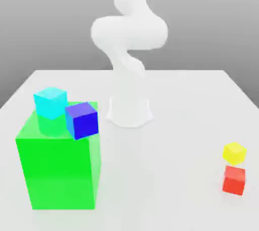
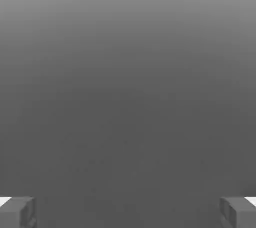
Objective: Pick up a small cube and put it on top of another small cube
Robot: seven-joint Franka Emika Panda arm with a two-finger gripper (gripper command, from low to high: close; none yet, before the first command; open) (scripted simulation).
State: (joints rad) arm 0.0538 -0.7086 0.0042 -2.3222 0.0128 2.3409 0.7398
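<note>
The small red cube [image 1: 233, 180] rests on the white table near the front of the exterior view's right. The dark blue cube [image 1: 81, 120] sits on top of the large green block [image 1: 58, 169] at the exterior view's left, at the block's right edge. In the hand view my gripper [image 2: 128, 212] is open, its two grey fingertips [image 2: 17, 212] far apart with nothing between them, facing plain grey background. The white arm [image 1: 129, 32] rises from its base at the table's middle back.
A light cyan cube [image 1: 50, 101] sits on the green block beside the blue cube. A yellow cube [image 1: 234, 152] lies on the table just behind the red one. The white table [image 1: 162, 174] spans the scene.
</note>
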